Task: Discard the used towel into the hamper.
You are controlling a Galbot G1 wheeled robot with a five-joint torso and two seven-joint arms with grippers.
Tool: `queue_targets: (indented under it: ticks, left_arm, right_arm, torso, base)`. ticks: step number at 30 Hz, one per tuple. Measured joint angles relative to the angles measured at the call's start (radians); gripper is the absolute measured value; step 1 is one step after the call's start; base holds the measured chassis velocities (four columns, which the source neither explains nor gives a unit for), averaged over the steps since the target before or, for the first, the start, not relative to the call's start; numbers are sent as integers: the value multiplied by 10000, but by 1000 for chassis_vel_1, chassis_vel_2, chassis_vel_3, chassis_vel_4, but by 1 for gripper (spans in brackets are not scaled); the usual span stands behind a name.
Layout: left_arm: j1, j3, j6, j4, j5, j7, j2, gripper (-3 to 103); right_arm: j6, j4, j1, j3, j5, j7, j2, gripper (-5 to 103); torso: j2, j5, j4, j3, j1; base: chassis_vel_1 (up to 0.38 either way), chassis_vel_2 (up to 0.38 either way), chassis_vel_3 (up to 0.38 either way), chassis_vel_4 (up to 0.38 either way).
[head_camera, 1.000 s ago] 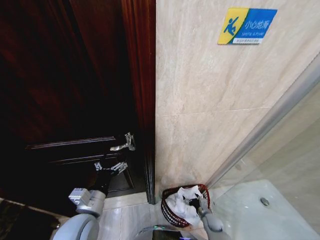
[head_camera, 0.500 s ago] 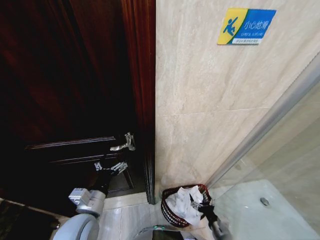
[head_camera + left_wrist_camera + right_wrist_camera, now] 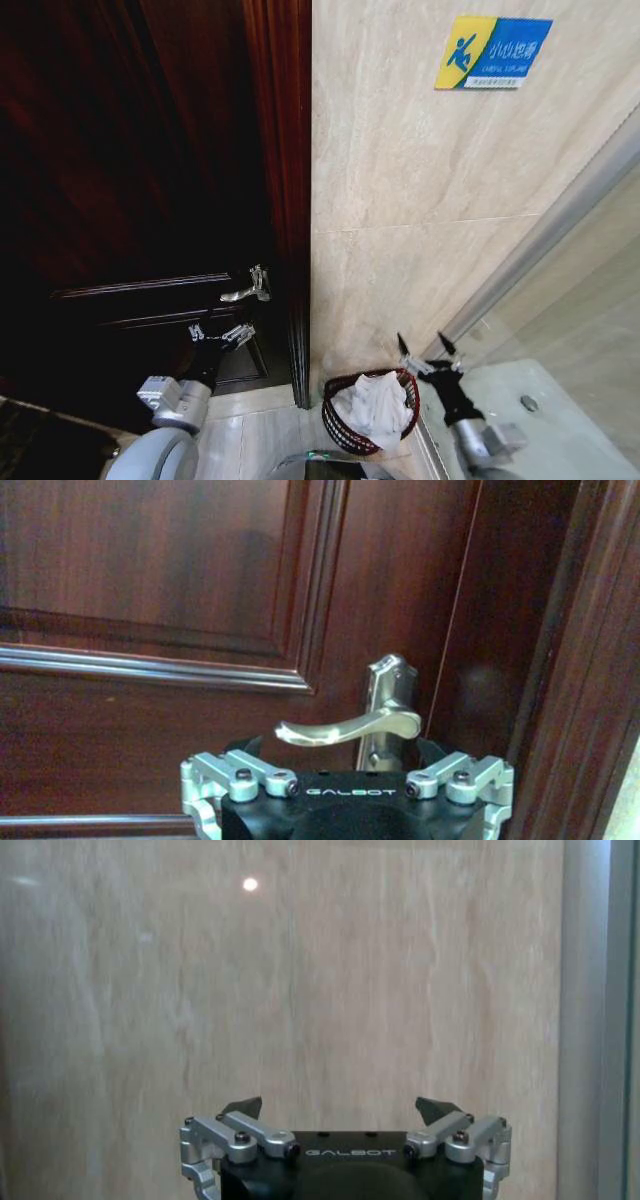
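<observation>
White towel [image 3: 375, 405] heaped inside the hamper [image 3: 340, 428], wedged on the floor between dark door [image 3: 140, 200] frame and marble wall [image 3: 420, 200]. Right end effector [image 3: 420, 350] spread wide, empty, above the rim beside the glass panel [image 3: 580, 330]. Left end effector [image 3: 222, 335] parked, open, facing the door handle [image 3: 350, 727].

White towel [image 3: 375, 402] lies crumpled inside the reddish-brown hamper [image 3: 335, 425].

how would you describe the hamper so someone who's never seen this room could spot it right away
Find the beige marble wall beside the dark wooden door; follow it down to the floor, at the foot of the glass shower partition. There stands the hamper, a small round reddish-brown openwork basket with a white towel heaped inside, the only container there.
</observation>
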Motion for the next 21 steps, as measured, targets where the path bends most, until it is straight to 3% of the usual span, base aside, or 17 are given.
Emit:
queue_targets:
  ticks: [21]
  left_arm:
    - [0,0,0,0,0,0,0,100]
  right_arm:
    - [-147,288,200,-68,-267,351,40,100]
  torso:
    - [0,1,-1,0,0]
  base:
    - [0,0,0,0]
